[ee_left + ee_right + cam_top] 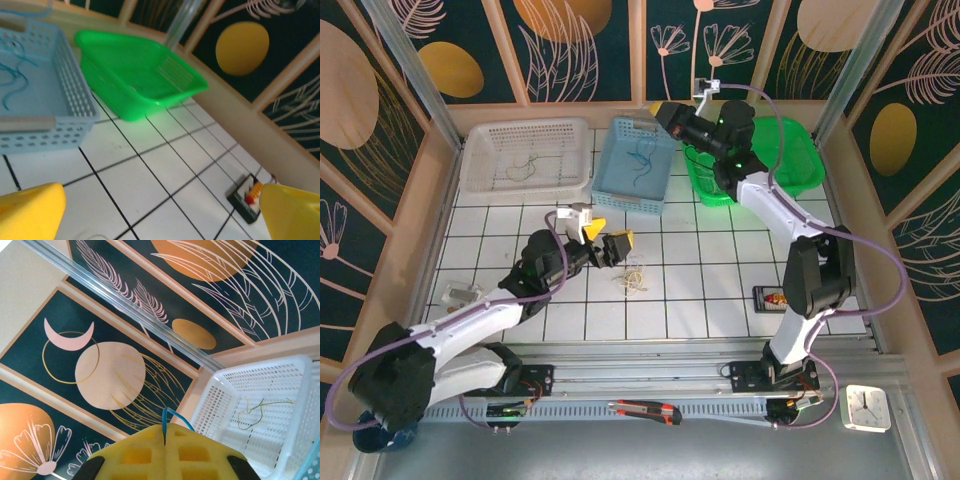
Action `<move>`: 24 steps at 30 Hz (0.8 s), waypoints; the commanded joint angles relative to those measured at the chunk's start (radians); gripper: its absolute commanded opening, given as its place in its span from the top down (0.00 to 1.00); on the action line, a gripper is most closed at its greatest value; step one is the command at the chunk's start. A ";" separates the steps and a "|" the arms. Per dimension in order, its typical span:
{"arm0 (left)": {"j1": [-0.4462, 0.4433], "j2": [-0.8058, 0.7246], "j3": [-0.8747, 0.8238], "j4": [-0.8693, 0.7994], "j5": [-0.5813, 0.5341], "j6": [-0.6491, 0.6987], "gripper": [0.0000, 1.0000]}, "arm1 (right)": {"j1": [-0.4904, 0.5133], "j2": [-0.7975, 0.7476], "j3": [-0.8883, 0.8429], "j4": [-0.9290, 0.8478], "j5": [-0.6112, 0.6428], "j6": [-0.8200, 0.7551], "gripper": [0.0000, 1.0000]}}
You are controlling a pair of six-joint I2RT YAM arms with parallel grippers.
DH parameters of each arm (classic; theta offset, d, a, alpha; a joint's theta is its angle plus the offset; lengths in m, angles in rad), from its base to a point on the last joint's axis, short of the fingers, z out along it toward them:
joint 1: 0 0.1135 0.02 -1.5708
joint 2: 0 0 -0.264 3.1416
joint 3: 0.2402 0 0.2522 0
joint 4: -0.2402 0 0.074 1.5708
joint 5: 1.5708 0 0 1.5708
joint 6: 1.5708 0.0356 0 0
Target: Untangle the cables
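Observation:
A small pale and yellowish tangle of cables [635,280] lies on the white tiles just right of my left gripper [603,240]. That gripper's yellow fingers stand wide open with nothing between them. In the left wrist view the left gripper [160,215] hovers over bare tile. My right gripper [662,110] is raised over the far end of the blue basket [620,190]. In the right wrist view the right gripper [165,429] is shut on a thin blue cable [175,415] that loops out of the closed fingertips.
Blue wires [642,158] lie in the blue basket, and a yellowish wire [525,166] lies in the white basket [480,140]. A green basket [800,170] stands at the back right. A small dark device [770,298] sits on the tiles at right. A box cutter [645,410] and a clock [867,407] rest on the near ledge.

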 commanded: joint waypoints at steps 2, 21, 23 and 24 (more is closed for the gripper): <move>0.012 -0.045 0.036 -0.071 -0.125 -0.042 0.01 | 0.001 0.062 0.051 0.077 -0.018 0.004 1.00; 0.073 -0.094 0.021 -0.068 -0.166 -0.121 0.01 | 0.036 0.360 0.271 -0.261 0.061 -0.224 0.61; 0.074 -0.095 0.020 -0.070 -0.161 -0.124 0.01 | 0.034 0.376 0.307 -0.309 0.079 -0.254 0.52; 0.075 -0.093 0.018 -0.071 -0.158 -0.126 0.01 | 0.034 0.376 0.316 -0.321 0.082 -0.262 0.49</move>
